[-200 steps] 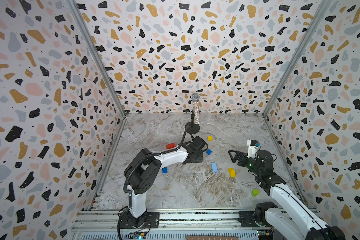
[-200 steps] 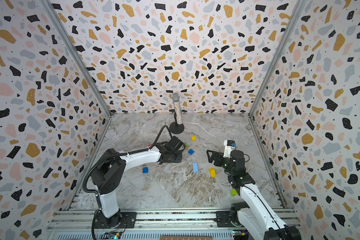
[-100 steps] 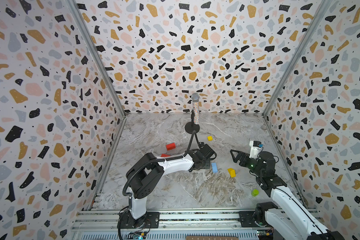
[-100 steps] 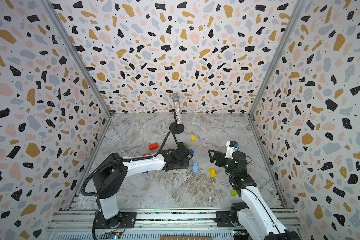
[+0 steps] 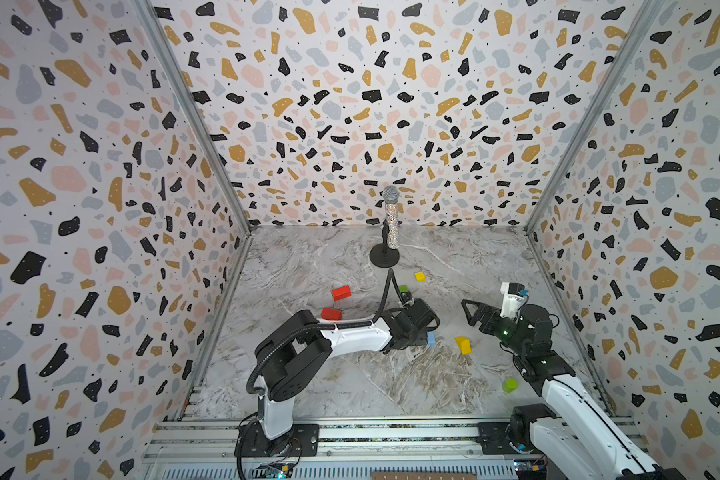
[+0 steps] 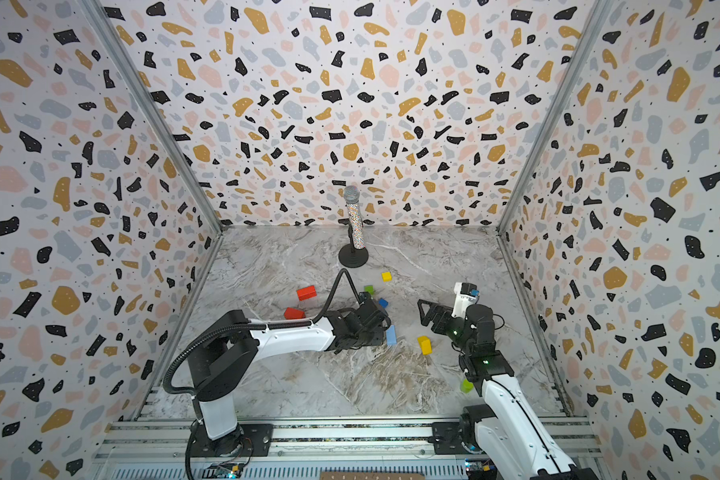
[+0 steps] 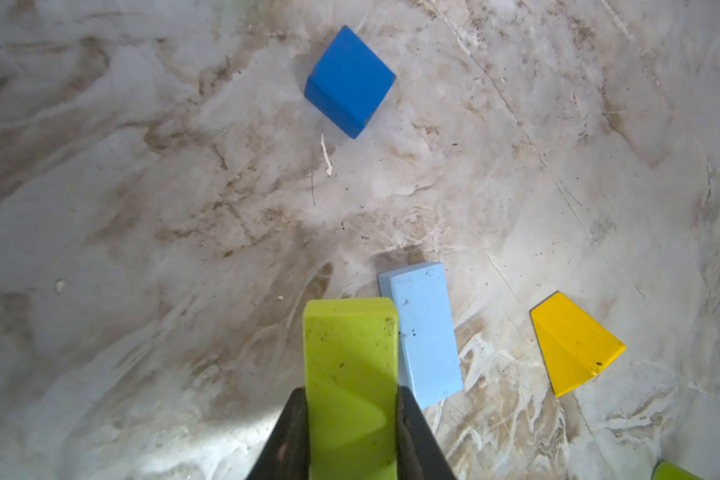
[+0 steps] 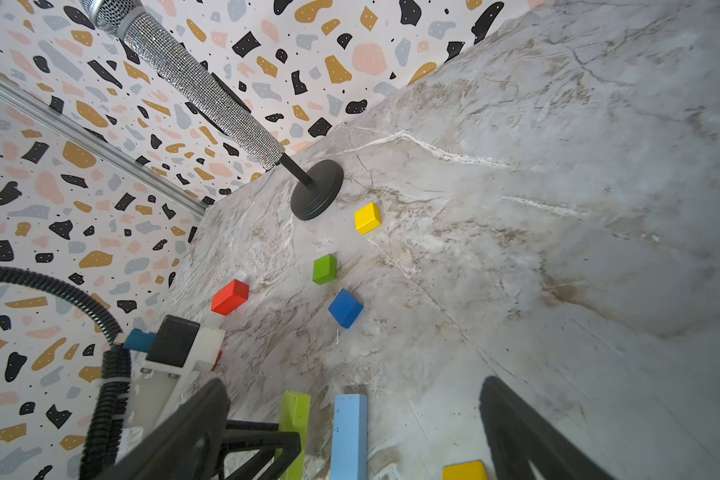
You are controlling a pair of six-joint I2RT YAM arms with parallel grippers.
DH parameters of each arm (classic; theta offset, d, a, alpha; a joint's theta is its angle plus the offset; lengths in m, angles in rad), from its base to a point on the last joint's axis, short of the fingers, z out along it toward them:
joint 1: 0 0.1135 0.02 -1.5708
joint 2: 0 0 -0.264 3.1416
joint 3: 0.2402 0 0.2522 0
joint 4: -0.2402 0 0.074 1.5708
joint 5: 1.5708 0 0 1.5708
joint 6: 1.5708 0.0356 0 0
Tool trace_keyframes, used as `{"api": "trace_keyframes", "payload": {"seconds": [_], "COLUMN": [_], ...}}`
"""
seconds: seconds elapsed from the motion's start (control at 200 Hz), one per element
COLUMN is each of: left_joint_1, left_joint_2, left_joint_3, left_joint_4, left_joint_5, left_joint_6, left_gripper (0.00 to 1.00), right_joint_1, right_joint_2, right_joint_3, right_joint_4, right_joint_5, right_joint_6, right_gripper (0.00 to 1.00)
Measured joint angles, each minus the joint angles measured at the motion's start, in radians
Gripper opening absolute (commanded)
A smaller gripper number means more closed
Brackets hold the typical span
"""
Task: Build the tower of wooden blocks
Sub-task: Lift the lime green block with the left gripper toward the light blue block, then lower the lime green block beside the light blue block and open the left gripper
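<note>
- The left arm reaches low across the worktop toward the middle, with its forearm nearly level.
- The left gripper has its fingers clamped on the sides of a lime-green brick, which juts out ahead of them.
- The green brick is just beside a light blue brick that lies flat on the worktop. Whether the two touch cannot be told.
- The right arm rises from the front right corner, and its wrist bends toward the centre.
- The right gripper hovers with its fingers spread wide and holds nothing.
- A yellow brick lies between the two grippers, near the light blue one.
- Farther back, a dark blue cube, a green cube and a yellow cube each sit alone.
- Two red bricks lie behind the left arm.
- A glittery microphone stands on its stand at the rear.
- A small lime cylinder sits beside the right arm.
</note>
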Motion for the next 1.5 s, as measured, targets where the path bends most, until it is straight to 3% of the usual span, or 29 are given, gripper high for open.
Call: {"api": "trace_keyframes", "payload": {"seconds": [1.121,1.311,1.497], "left_joint_1": [-0.002,-0.003,-0.003], "left_joint_2": [0.011,0.023,0.035], "left_joint_3": [-0.061,-0.061,-0.061], "left_joint_4": [0.113,0.128,0.130], "left_joint_5": [0.029,0.037,0.040], "left_joint_6": [-0.093,-0.096,-0.098], "left_gripper": [0.28,0.31,0.44], "right_joint_1": [-0.019,-0.020,-0.020], "right_joint_2": [-0.004,-0.002,0.002], "right_joint_3": [-0.006,-0.008,-0.009], "right_joint_4": [-0.008,-0.008,-0.008], "right_joint_5": [-0.041,-0.045,-0.048], "right_joint_6": [0.012,0.011,0.011], "right_gripper": [0.96,0.96,0.96]}}
